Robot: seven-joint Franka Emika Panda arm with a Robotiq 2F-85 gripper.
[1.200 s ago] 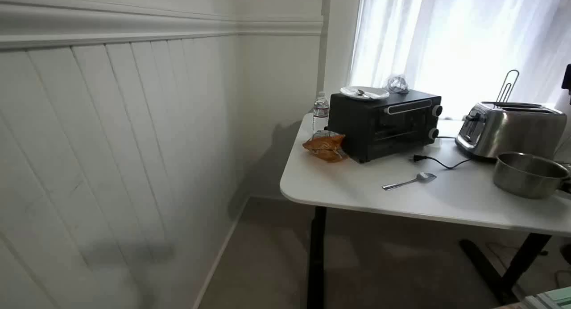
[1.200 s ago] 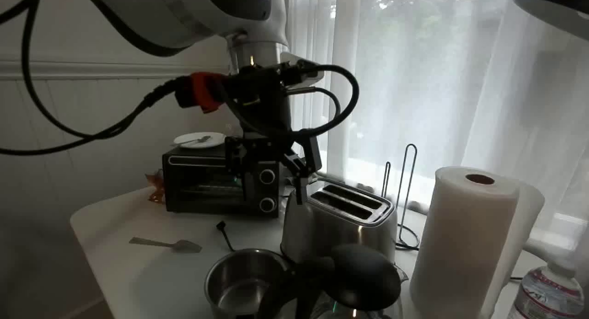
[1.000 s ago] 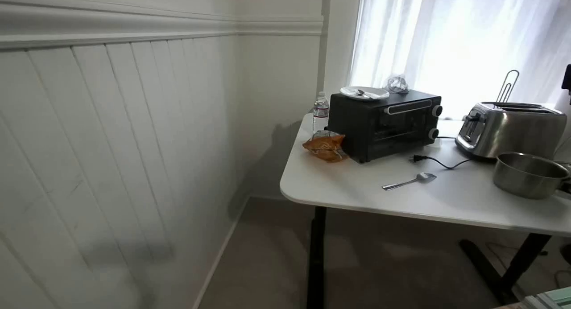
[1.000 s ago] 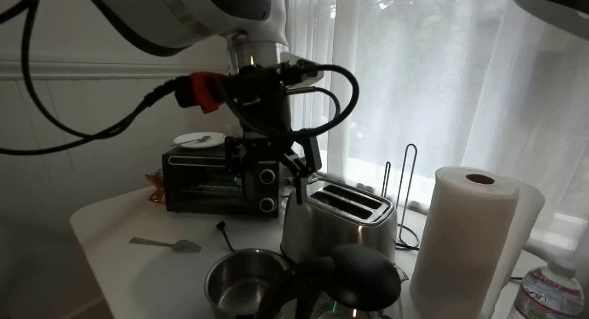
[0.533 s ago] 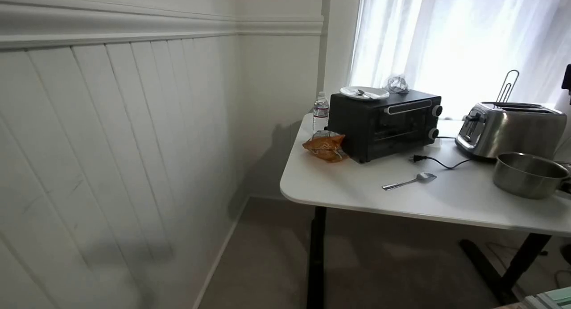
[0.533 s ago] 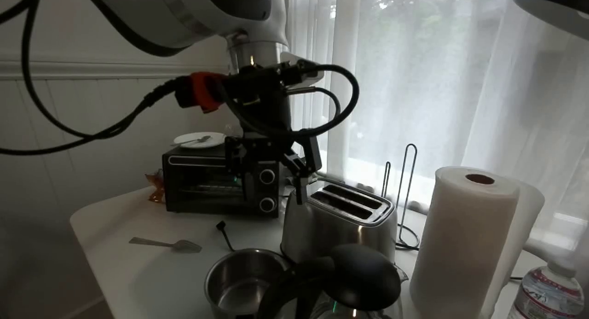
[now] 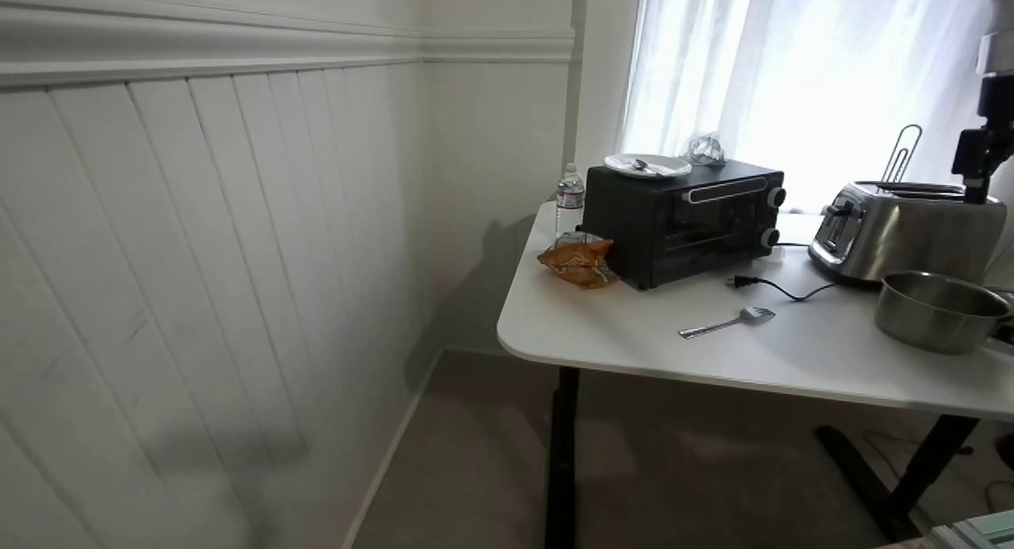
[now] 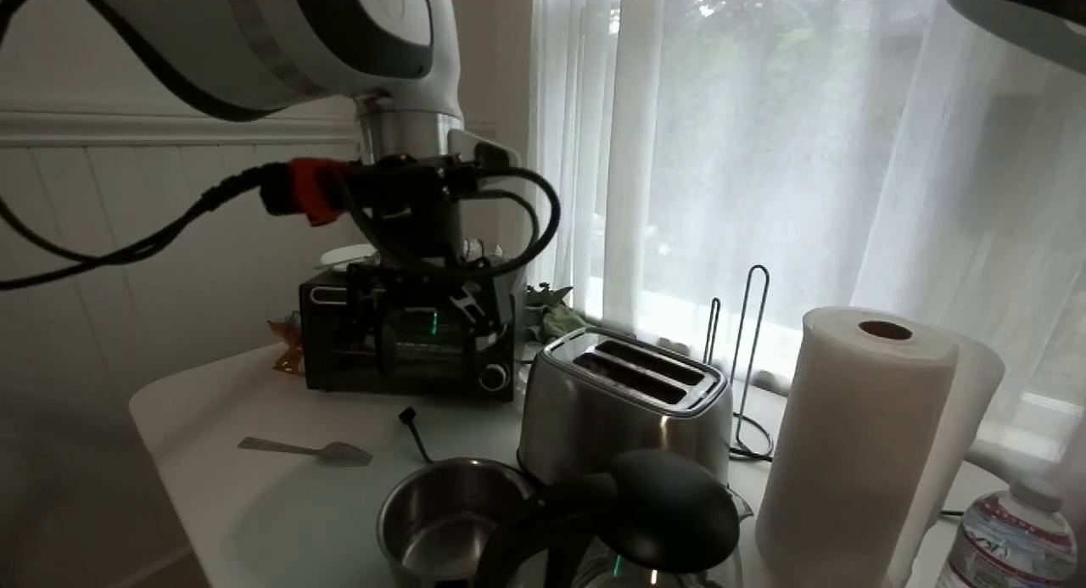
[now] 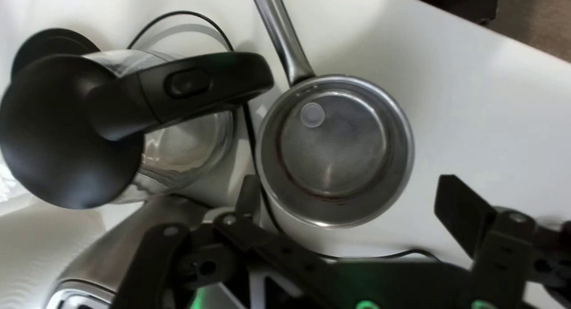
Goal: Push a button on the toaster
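Wrist view: how does the gripper [image 9: 348, 191] stand?

Fingers spread well apart. Below the gripper, seen between and past its tips, a steel pot [image 9: 334, 148]. Beyond the left-hand tip of that view, a kettle [image 9: 116, 106], black handle reaching toward the pot.

And the toaster [image 8: 611, 422], in an exterior view?

Just to the right of the gripper as that camera has it, a gap between the two. Slots face up. The wrist camera catches only part of it, lower left, partly covered by the gripper.

Any lever?

Yes. In an exterior view, a lever [image 7: 840, 210] on the end toward the black oven [image 7: 689, 216]. A tip of the gripper overlaps the toaster's top edge there, nearer the opposite end; how far in front, cannot tell from that angle.

Rest of the tabletop [image 7: 618, 327]?

The oven, well apart from the gripper, carries a plate [image 7: 673, 167] with a spoon [image 7: 640, 165]. A fork [image 7: 741, 318] lies flat, also well apart from the gripper. In an exterior view, an upright paper towel roll [image 8: 857, 444], across the toaster from the gripper.
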